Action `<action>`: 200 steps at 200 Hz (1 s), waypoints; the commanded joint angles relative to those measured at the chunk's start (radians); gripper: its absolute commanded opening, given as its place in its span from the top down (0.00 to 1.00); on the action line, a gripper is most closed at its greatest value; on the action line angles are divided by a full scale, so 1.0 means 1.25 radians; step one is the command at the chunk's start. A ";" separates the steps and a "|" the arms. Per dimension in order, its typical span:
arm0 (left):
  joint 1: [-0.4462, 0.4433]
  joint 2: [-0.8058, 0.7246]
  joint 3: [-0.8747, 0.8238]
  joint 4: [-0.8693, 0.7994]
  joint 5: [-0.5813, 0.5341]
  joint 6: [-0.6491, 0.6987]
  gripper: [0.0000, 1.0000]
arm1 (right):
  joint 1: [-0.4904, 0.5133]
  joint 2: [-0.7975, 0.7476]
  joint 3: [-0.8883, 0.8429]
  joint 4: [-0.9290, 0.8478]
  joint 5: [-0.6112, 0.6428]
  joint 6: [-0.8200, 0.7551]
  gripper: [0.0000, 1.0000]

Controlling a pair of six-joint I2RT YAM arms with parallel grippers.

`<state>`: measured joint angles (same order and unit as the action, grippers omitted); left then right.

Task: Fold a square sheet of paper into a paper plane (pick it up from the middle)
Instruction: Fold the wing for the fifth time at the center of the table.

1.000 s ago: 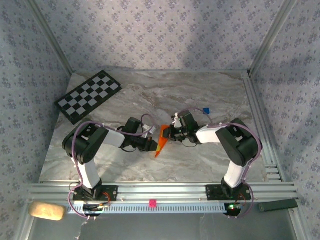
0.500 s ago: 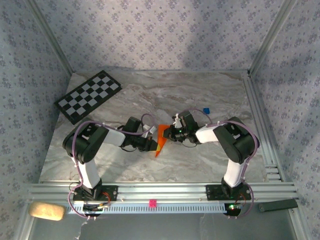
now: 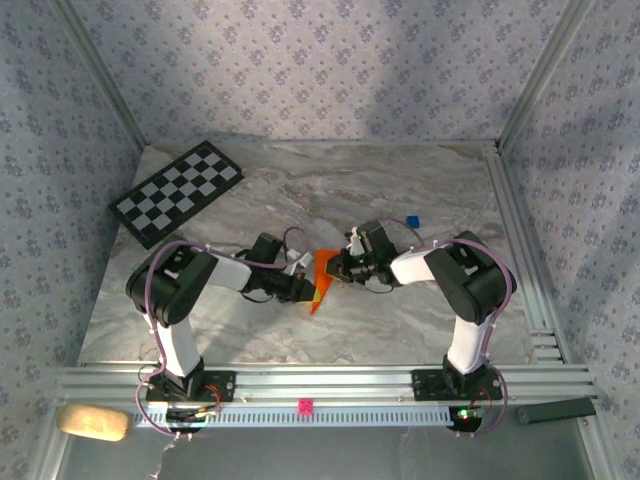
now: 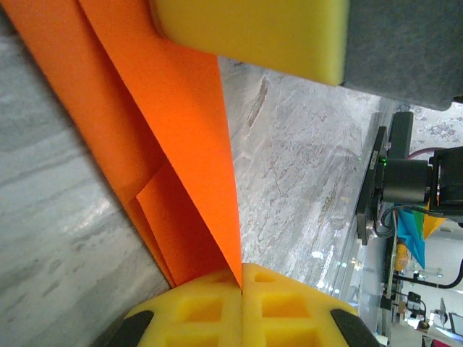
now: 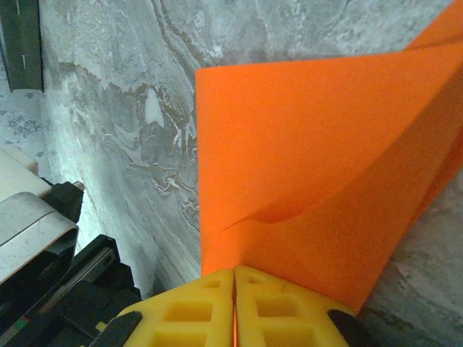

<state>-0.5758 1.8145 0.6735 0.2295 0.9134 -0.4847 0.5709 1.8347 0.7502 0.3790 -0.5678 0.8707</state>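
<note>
The orange sheet of paper is folded into a narrow pointed shape and held on edge above the marble table, with its tip toward the near edge. My left gripper is shut on its lower edge from the left. In the left wrist view the yellow fingertips pinch the paper, and a yellow pad of the right gripper sits at the top. My right gripper is shut on the paper from the right. Its closed tips clamp a layered flap.
A black-and-white checkerboard lies at the back left. A small blue cube sits behind the right arm. The aluminium rail runs along the near edge with a small pink piece on it. The two wrists nearly touch.
The right gripper has barely moved, and the paper between the grippers looks much the same. Both grips have held.
</note>
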 commanded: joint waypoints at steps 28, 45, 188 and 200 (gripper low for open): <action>0.000 -0.043 0.007 -0.191 -0.013 0.052 0.84 | 0.010 0.045 0.027 -0.114 0.064 -0.016 0.91; -0.006 -0.059 0.024 -0.217 0.009 0.055 0.84 | 0.013 0.049 0.028 -0.114 0.065 -0.013 0.91; -0.014 -0.090 0.051 -0.156 -0.076 -0.044 0.71 | 0.022 0.048 0.033 -0.136 0.071 -0.021 0.91; -0.015 -0.088 0.052 -0.152 -0.079 -0.045 0.71 | 0.022 0.048 0.031 -0.137 0.071 -0.021 0.91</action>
<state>-0.5911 1.7084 0.7242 0.0097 0.8360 -0.5213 0.5804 1.8423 0.7959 0.2909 -0.5488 0.8703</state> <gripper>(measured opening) 0.287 0.087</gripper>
